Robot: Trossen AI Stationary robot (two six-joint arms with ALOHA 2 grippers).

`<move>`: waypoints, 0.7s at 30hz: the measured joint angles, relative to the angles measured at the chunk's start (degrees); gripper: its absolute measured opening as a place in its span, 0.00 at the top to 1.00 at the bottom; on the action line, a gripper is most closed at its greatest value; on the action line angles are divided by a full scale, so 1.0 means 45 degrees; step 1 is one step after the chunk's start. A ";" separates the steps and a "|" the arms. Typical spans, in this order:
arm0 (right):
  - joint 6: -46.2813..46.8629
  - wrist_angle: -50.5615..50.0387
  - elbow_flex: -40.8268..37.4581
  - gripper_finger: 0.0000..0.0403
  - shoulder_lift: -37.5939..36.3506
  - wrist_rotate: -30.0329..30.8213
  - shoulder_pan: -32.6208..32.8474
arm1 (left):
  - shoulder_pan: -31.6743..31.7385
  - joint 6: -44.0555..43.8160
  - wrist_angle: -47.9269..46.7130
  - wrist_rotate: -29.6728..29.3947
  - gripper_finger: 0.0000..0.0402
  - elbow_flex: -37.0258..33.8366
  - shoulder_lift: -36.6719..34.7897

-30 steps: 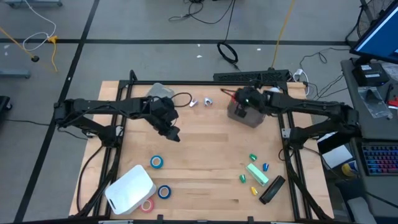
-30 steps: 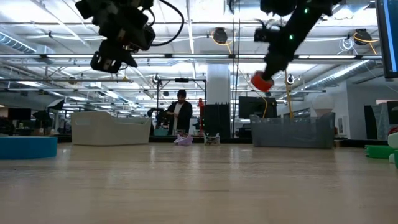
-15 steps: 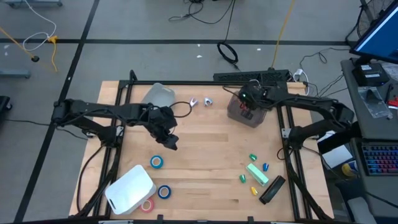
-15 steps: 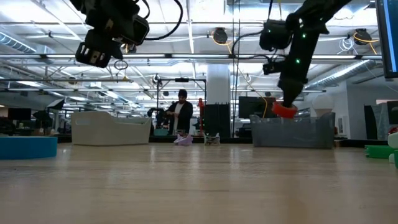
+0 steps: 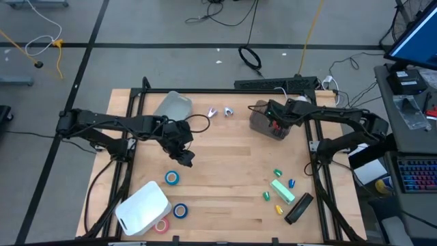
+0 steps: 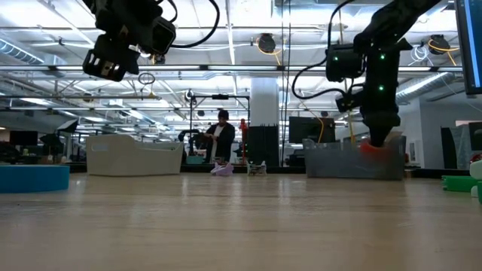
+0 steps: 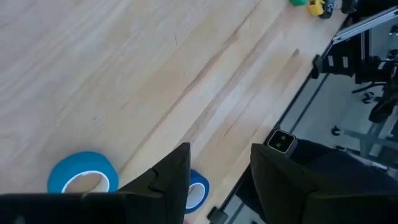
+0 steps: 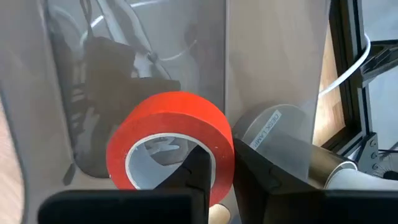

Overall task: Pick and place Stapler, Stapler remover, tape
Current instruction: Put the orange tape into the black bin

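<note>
My right gripper (image 5: 276, 126) reaches down into the grey translucent bin (image 5: 263, 127) at the table's far right and is shut on a red tape roll (image 8: 168, 142). The roll glows red through the bin wall in the low view (image 6: 374, 148). My left gripper (image 7: 221, 180) hangs open above the table's middle (image 5: 184, 158), over bare wood. A blue tape roll (image 5: 172, 178) lies flat just nearer than it, with a second blue roll (image 5: 180, 210) and a red roll (image 5: 162, 225) beside the white bin. The black stapler (image 5: 298, 208) lies near the right near corner. My right gripper pinches the wall of the red tape roll (image 8: 217, 163), one finger (image 8: 198, 167) in the roll's pale hole and the other (image 8: 258, 163) outside it. The fingers come from above, pointing down into the grey bin. The roll stands tilted on edge; whether it touches the bin floor cannot be told.
A white bin (image 5: 142, 207) sits at the near left and a clear bin (image 5: 175, 105) at the far left. Small silver pieces (image 5: 218, 112) lie at the far middle. Green, yellow and blue small items (image 5: 280, 190) are scattered beside the stapler. A person stands in the room beyond the table (image 6: 220, 135).
My right gripper has come down with the red tape roll from well above the grey bin into it. My left gripper has drifted toward the table's near edge, closer to the blue tape roll, staying high above the wood.
</note>
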 joint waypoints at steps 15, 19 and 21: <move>-0.0005 0.0673 -0.0639 0.86 0.0000 0.0148 -0.0573 | 0.0000 0.0055 0.0002 0.0000 0.59 0.0000 0.0000; -0.0023 0.1044 -0.0639 0.80 0.0000 0.0139 -0.0573 | 0.0000 0.0189 0.0002 -0.0002 0.59 0.0000 0.0000; -0.0070 0.1123 -0.0639 0.78 -0.0001 0.0139 -0.0573 | 0.0000 0.0219 0.0002 0.0000 0.59 0.0000 0.0000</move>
